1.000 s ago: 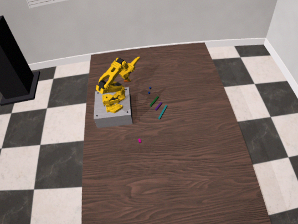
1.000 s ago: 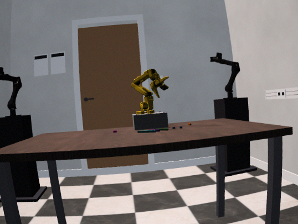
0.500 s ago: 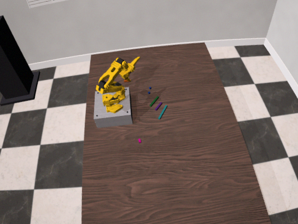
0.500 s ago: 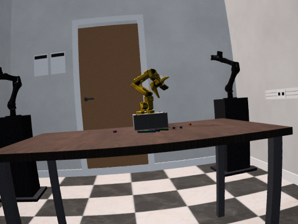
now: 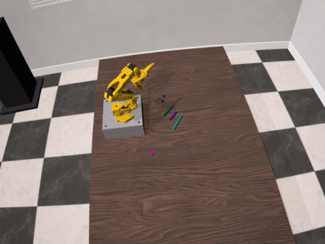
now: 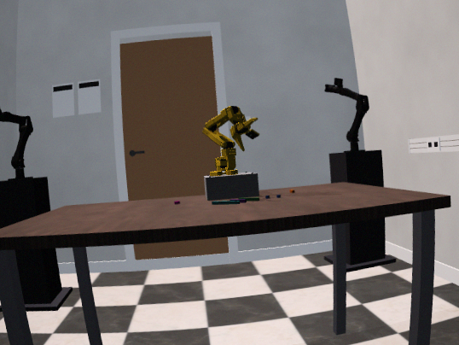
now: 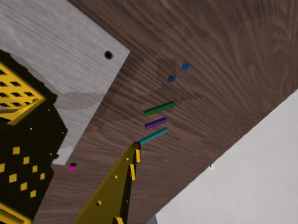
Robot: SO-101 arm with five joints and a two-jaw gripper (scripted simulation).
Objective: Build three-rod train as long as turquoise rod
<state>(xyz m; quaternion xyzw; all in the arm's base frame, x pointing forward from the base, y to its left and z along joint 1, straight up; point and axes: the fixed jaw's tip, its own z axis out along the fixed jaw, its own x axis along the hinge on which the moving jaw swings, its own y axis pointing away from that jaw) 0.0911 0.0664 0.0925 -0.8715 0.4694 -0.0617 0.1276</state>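
The turquoise rod [image 5: 177, 122] lies flat on the table to the right of the arm's base, with a purple rod [image 5: 173, 115] and a green rod [image 5: 168, 110] side by side next to it, all three apart. Two small blue rods [image 5: 164, 96] [image 5: 162, 101] lie just beyond them. A magenta rod [image 5: 152, 153] lies alone nearer the front. An orange rod [image 5: 138, 88] lies partly hidden behind the arm. My gripper [image 5: 145, 72] is open and empty, raised high above the table. In the wrist view the turquoise [image 7: 153, 136], purple [image 7: 156, 122] and green [image 7: 159, 108] rods show far below.
The arm stands on a grey block [image 5: 123, 121] at the table's left side. The table's right edge runs well away from the rods in the wrist view. Black arms on pedestals [image 6: 356, 171] stand off the table.
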